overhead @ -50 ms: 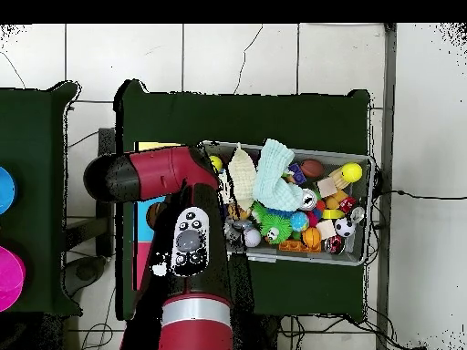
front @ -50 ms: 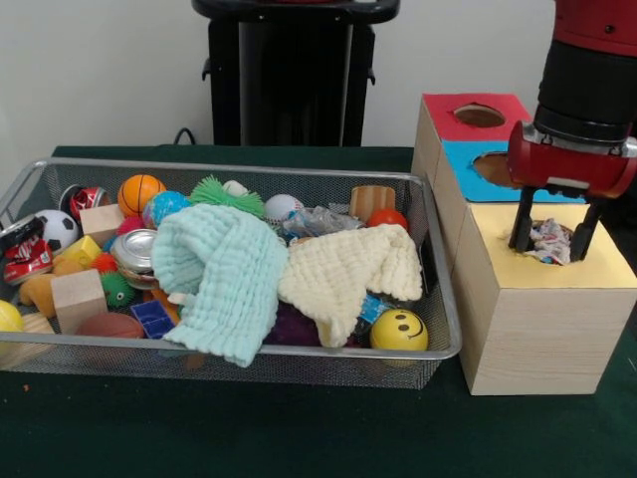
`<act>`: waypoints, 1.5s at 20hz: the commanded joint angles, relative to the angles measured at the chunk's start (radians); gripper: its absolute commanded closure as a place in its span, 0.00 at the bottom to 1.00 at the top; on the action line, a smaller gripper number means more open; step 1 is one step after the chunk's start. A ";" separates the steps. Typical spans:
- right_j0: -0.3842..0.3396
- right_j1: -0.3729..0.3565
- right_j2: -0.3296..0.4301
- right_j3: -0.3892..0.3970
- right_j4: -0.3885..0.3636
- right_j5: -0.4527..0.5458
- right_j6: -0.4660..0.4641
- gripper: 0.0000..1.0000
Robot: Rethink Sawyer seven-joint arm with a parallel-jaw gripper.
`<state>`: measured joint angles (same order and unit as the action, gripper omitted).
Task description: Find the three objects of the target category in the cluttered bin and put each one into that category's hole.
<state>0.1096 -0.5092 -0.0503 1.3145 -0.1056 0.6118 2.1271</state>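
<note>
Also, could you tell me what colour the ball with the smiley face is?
Yellow smiley ball, best in the front view.

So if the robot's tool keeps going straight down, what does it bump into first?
Probably the crumpled wrapper sitting between the tool fingers, at the hole in the yellow-topped box. Below that, just the hole itself, though depth is hard to judge.

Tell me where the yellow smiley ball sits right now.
In the front view the yellow smiley ball lies in the wire bin's near right corner, just below the cream cloth, beside the yellow-topped box.
</note>
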 commanded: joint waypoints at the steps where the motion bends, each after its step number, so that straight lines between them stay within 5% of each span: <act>1: -0.008 0.030 -0.039 0.026 0.006 0.081 0.151 0.00; 7: 0.032 -0.073 -0.125 0.014 -0.047 0.162 0.106 0.00; 12: 0.094 -0.089 -0.240 -0.039 -0.093 0.270 0.105 0.00; 18: 0.050 -0.095 -0.212 -0.044 -0.069 0.281 0.056 0.00; 30: -0.018 -0.062 -0.218 0.010 -0.108 0.056 0.088 0.00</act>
<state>0.1166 -0.6158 -0.2755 1.2671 -0.1589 0.7115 2.1271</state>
